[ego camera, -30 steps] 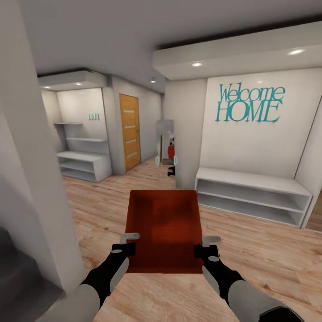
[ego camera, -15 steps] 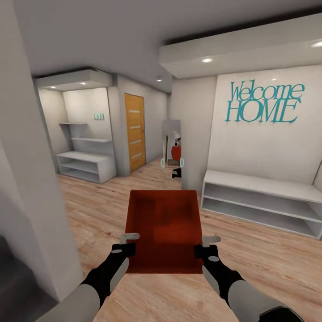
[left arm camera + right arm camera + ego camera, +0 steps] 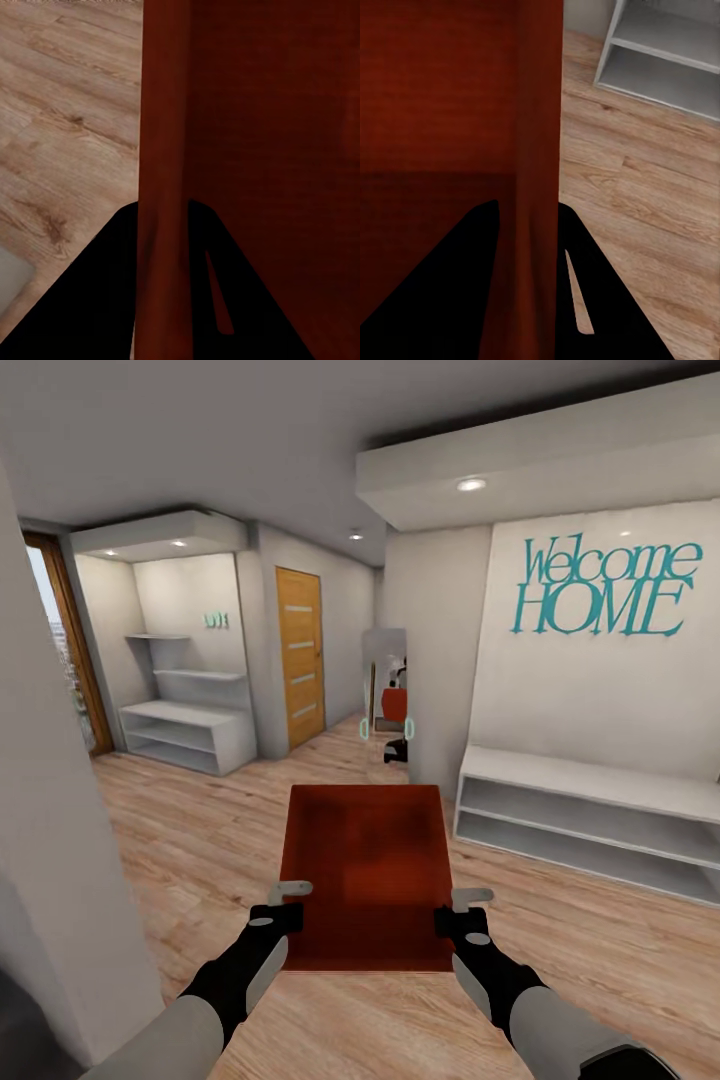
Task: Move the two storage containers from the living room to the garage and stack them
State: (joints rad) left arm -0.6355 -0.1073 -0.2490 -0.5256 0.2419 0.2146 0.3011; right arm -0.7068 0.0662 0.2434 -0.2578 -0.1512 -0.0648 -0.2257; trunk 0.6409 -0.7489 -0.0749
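Head view: I carry one container (image 3: 365, 875) out front at 12 o'clock, held level between both arms, above the wood floor (image 3: 600, 950). My left gripper (image 3: 288, 905) pinches the container's left wall near its close corner; my right gripper (image 3: 462, 912) pinches the right wall at the matching spot. In the left wrist view the red wall (image 3: 165, 225) runs straight between my two dark fingers (image 3: 97, 300), one on each side, clamped on it. Right wrist view is the same: the wall (image 3: 538, 187) is squeezed between the fingers (image 3: 607, 300), with a white shelf unit (image 3: 660, 45) beyond.

The second container I can't see from here.

Surroundings: hallway, "Welcome HOME" sign (image 3: 603, 588) at 1 o'clock over a low white bench shelf (image 3: 590, 815). Wood door (image 3: 300, 655) at 11 o'clock. Narrow passage at 12 o'clock with a mirror or opening (image 3: 388, 685) showing something red and dark, too small to tell. White wall edge (image 3: 50, 810) close at 9 o'clock.

Step, as I judge it: transport leg, first container, not in the garage yet since there's no grey concrete in sight. Task is early, nothing placed.

Next move calls for driving the base on while both grips stay tight and level, clearing the wall at 9 o'clock, and finding the way to the garage, likely by the door or the passage.
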